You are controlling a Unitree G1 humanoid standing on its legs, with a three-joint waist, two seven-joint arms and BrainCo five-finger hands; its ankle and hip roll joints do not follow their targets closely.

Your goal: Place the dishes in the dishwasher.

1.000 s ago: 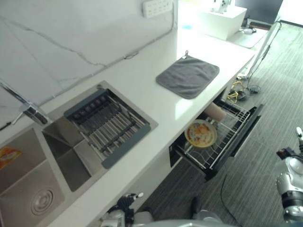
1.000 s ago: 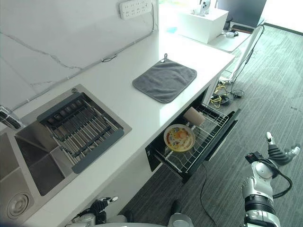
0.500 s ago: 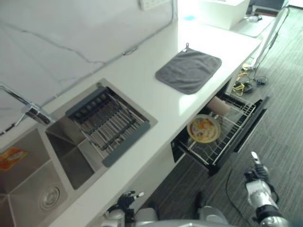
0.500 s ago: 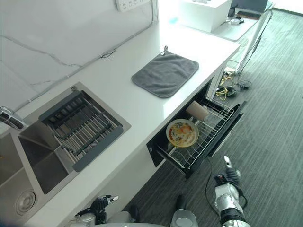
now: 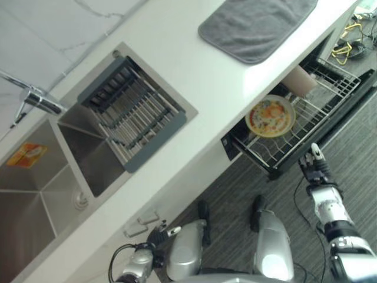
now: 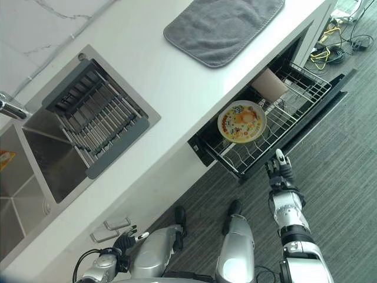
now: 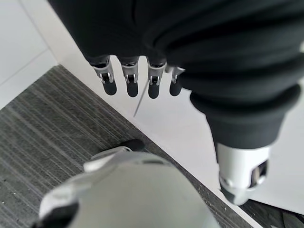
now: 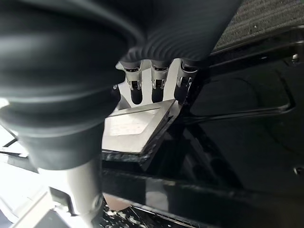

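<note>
Nearest, low by the cabinet front, the left hand [image 5: 158, 237] hangs with its fingers [image 7: 129, 81] straight and released, holding nothing, above the grey carpeted floor [image 7: 42, 128]. On the other side, the right hand [image 6: 281, 173] reaches up just beside the front edge of the pulled-out dishwasher drawer [image 6: 327, 109]; its fingers [image 8: 156, 84] are straight and relaxed, empty, close against the drawer's dark front. Past it, in the drawer's wire rack [image 6: 294, 115], a yellow patterned plate [image 6: 241, 121] lies near the surface's edge, and a pale cup [image 6: 270, 84] lies on its side further in, apart from the plate. Above the drawer runs the white surface [image 6: 171, 88], carrying a grey cloth mat [image 6: 227, 23]. To the left a steel sink [image 5: 35, 183] holds a dark-framed draining rack [image 5: 132, 115], with the tap [image 5: 35, 97] behind it.
</note>
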